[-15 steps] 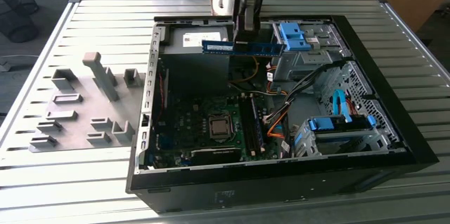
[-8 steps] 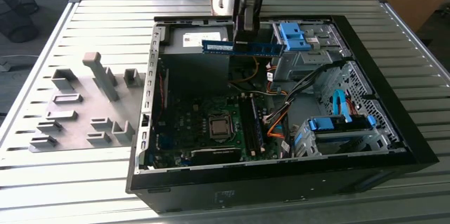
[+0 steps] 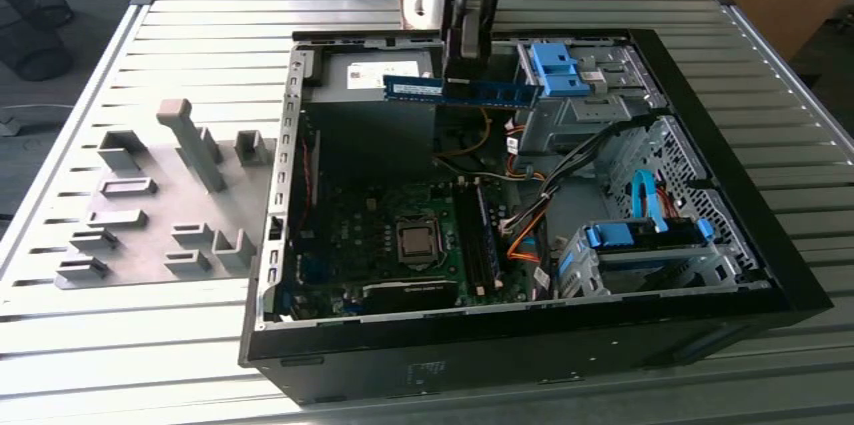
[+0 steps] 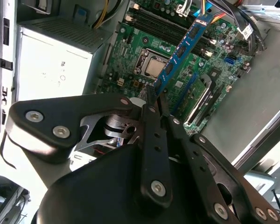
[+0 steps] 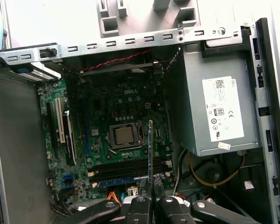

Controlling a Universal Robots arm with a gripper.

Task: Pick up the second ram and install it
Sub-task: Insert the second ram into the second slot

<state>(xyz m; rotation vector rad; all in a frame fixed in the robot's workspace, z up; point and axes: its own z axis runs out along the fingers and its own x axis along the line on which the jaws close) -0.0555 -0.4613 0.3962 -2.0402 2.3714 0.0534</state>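
I have the jaws clamped mid-length on the second ram point(image 3: 461, 91), held level over the open computer case point(image 3: 467, 365), twelve o'clock from the motherboard point(image 3: 350, 235).

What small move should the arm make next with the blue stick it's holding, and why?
Probably carry it toward the black memory slots on the green motherboard: the fingers are shut on the long blue circuit-board memory stick, which hangs above the open black computer case, apart from them.
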